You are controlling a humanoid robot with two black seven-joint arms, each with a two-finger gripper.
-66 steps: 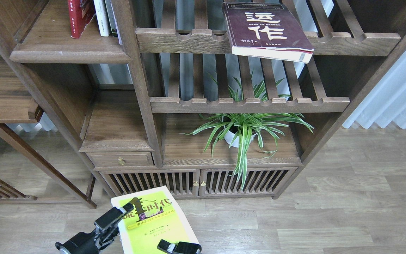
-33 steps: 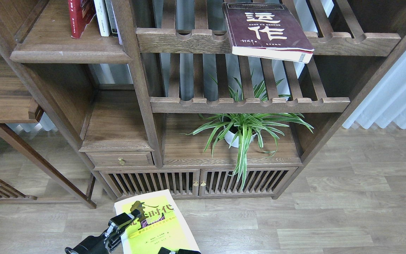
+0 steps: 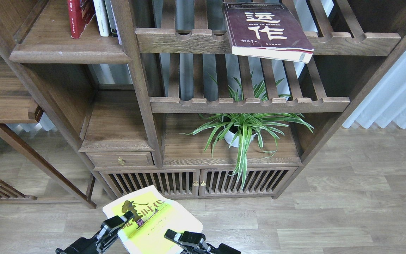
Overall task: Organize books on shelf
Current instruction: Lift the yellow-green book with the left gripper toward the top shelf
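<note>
Tilted flatter since before, yellow book point(image 3: 152, 220) gripped between left jaws point(image 3: 114, 223) and right jaws point(image 3: 182, 237), shelf point(image 3: 69, 56) far above-left.

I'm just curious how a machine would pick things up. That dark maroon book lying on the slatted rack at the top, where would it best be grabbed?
Probably by its near edge, coming from the front. The maroon book lies flat, cover up, and its front right corner juts past the rack's scalloped rail, so the page edge is exposed there. One finger could go under and one on top. That is only a judgement.
</note>
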